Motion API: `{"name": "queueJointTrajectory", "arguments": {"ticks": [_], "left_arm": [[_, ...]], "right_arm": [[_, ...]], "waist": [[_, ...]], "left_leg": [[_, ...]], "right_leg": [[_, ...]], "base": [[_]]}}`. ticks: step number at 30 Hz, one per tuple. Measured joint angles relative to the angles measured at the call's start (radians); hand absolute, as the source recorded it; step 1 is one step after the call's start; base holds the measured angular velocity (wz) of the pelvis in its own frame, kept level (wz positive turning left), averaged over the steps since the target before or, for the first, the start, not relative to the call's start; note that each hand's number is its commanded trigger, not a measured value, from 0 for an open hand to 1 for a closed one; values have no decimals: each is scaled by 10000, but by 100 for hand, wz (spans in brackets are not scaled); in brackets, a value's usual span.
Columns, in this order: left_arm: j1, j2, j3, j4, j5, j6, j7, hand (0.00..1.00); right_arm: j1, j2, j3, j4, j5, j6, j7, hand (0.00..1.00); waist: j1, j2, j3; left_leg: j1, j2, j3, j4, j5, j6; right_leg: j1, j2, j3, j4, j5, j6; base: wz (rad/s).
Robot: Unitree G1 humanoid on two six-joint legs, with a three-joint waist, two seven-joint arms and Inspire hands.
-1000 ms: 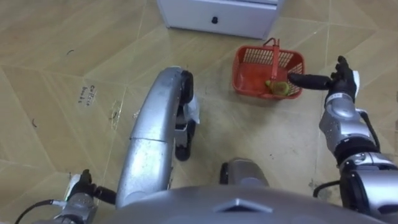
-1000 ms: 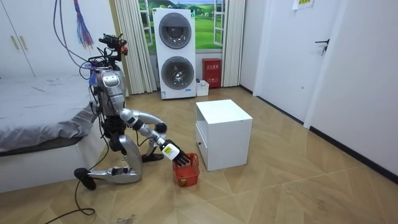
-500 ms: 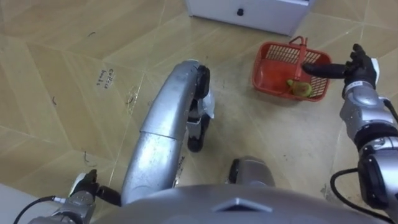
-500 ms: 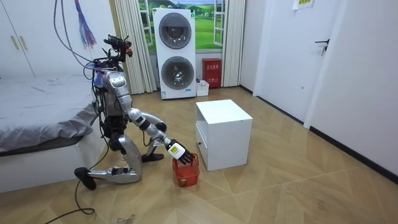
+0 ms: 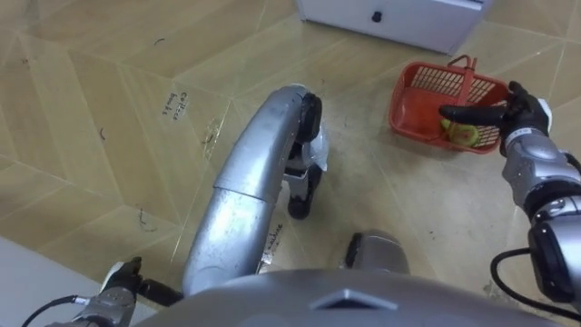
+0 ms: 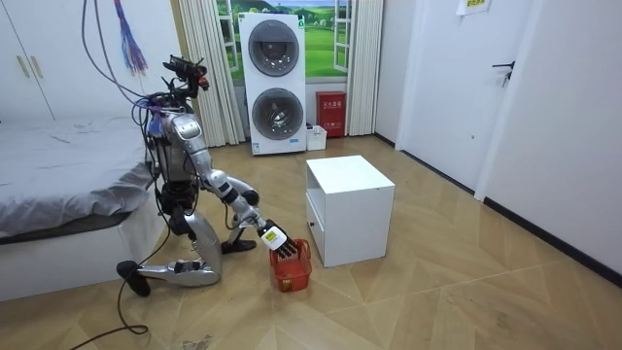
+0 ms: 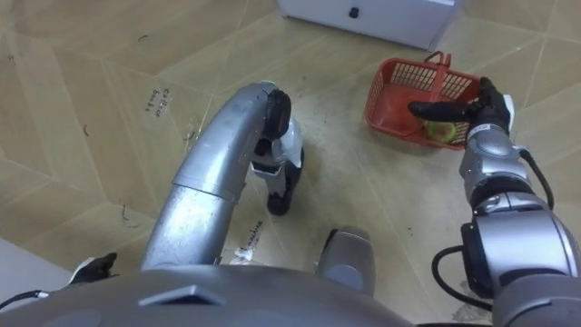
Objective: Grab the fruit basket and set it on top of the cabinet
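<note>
Right hand (image 5: 523, 116) reached farther, fingers relaxed, thumb stretched over fruit basket (image 5: 410, 91) rim

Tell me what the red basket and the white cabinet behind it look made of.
Basket: likely moulded plastic, matte red; thin lattice walls and a slim upright handle. Cabinet: probably painted or laminated board; flat, smooth white panels with a small dark knob. Neither can be confirmed by look alone.

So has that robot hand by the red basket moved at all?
Yes. The right robot hand has reached further over the unmoved red basket, toward its handle.
</note>
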Motion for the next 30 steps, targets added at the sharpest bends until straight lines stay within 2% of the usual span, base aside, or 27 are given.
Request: {"name": "queueJointTrajectory", "arguments": {"ticks": [7,14,21,24,25,30], "left_arm": [[1,0,-318,-115,-227,1,-18,0],[6,0,-524,-115,-233,12,-224,0],[-7,-1,-679,-124,-335,23,-282,0],[-19,-1,-680,-120,-413,40,-296,0],[-37,-1,-680,-119,-415,87,-312,0],[-79,-1,-684,-119,-526,105,-435,0]], "right_arm": [[-3,-129,91,331,387,15,122,0],[-4,-133,153,657,400,21,400,0],[-5,-157,439,771,462,85,752,0],[-68,-153,434,769,463,105,864,0],[-102,-153,436,769,466,105,891,0],[-119,-152,437,770,909,105,1013,0]], "waist": [[26,285,-21],[49,377,-26],[524,500,-70],[580,575,-98],[579,574,-92],[579,525,-63]], "left_leg": [[-3,16,86,-11,33,69],[-25,20,90,-10,35,71],[-35,10,108,-60,49,48],[-62,-64,113,-103,85,18],[-66,-129,112,-123,102,3],[-101,-147,96,-153,137,-38]], "right_leg": [[-6,-75,-5,14,-11,17],[-29,-76,-6,17,-21,34],[-76,-97,-6,30,-21,36],[-99,-128,-37,29,-22,38],[-101,-139,-55,28,-22,39],[-142,-133,-91,32,-29,53]], "base": [[1],[0],[0],[5],[5],[2]]}}
